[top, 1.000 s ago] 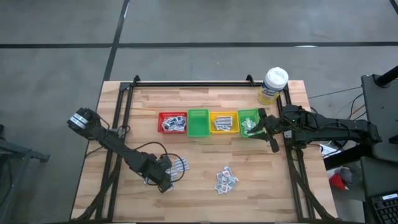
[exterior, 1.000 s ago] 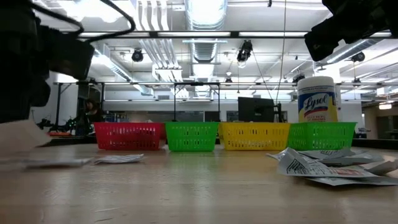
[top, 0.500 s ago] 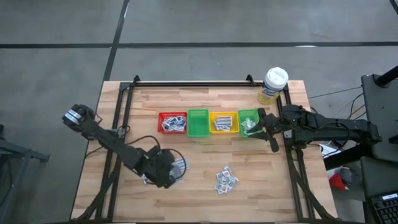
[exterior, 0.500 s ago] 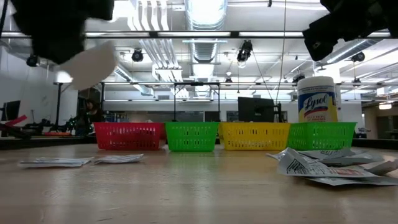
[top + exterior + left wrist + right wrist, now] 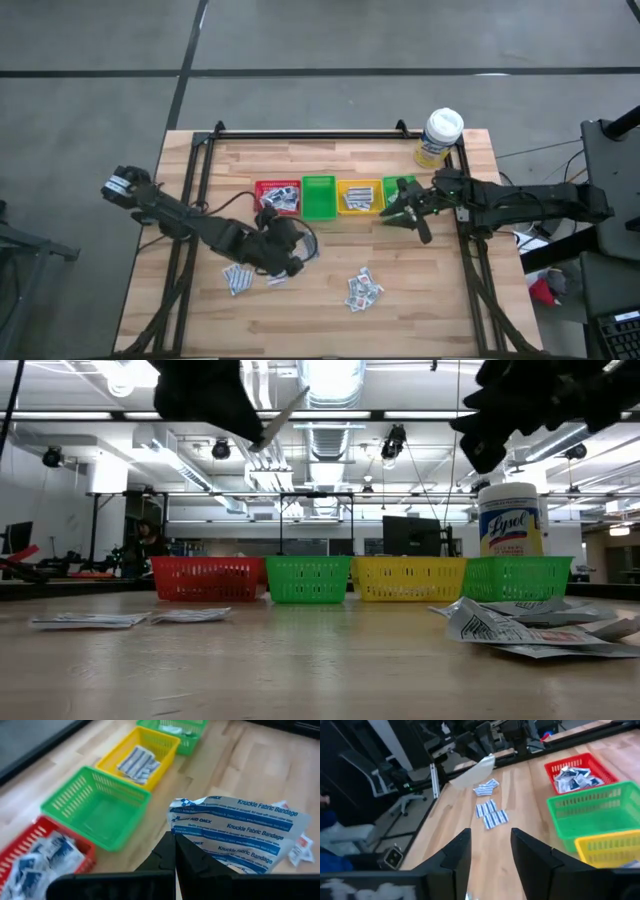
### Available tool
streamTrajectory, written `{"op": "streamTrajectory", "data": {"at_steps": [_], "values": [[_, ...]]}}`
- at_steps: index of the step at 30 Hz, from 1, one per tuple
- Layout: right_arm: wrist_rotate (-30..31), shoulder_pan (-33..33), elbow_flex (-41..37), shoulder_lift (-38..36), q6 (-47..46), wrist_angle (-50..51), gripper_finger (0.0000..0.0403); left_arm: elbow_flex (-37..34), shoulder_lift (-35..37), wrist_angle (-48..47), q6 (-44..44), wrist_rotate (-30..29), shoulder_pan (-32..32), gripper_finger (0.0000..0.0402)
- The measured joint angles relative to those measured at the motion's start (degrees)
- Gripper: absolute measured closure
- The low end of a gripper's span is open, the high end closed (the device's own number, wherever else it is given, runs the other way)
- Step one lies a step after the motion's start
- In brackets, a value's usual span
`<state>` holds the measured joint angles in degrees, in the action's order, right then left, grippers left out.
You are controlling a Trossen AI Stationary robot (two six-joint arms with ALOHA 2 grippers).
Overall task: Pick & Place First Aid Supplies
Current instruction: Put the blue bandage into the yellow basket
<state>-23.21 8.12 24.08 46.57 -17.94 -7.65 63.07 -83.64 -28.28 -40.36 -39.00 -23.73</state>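
Left claw (image 5: pixel 174 851) clamped on a knuckle bandage packet (image 5: pixel 235 832), lifted above the bench (image 5: pixel 320 315) near the red bin (image 5: pixel 277 195). Right claw (image 5: pixel 488 851) apart, over the end green bin (image 5: pixel 399 189).

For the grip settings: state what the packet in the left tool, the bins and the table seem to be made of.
Packet: apparently thin matte paper; it is flat, slightly crinkled, with blue print reading "Knuckle Fabric Bandage".
Bins, such as the green one: likely moulded plastic; glossy, bright colour, slotted lattice walls.
Table: wood, looks like butcher block; pale joined strips with visible grain, smooth satin finish.
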Motion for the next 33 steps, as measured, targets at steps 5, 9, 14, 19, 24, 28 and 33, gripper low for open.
{"op": "streamTrajectory", "data": {"at_steps": [5, 9, 14, 19, 24, 28, 33], "values": [[-1.35, -0.02, 1.01, 7.53, -4.61, -7.7, 0.0245, -0.33, -0.02, 1.29, 3.53, -0.24, 3.24, 0.0402], [-1.3, 0.0, 4.78, 13.29, -3.87, -8.06, 0.0233, -0.39, -0.02, 1.32, 4.78, -1.31, 4.86, 0.0402], [-1.0, -0.02, 11.42, 21.08, -0.86, -7.61, 0.023, -0.46, -0.02, 1.31, 6.15, -3.99, 5.74, 0.0402], [-0.8, 0.0, 18.03, 29.12, 0.92, -7.14, 0.0237, -0.46, -0.02, 1.3, 6.8, -7.19, 5.78, 0.0402], [-0.64, 0.0, 24.72, 35.96, 2.86, -1.71, 0.0244, -0.55, -0.02, 1.29, 7.48, -9.77, 5.78, 0.0402], [-0.64, 0.0, 29.61, 40.14, 3.13, 1.25, 0.0247, -1.18, -0.02, 1.26, 7.39, -10.63, 5.86, 0.0402], [-0.66, 0.0, 34.57, 43.77, 3.4, 5.15, 0.0248, -2.95, -0.04, 1.28, 5.27, -10.91, 5.89, 0.0402]]}}
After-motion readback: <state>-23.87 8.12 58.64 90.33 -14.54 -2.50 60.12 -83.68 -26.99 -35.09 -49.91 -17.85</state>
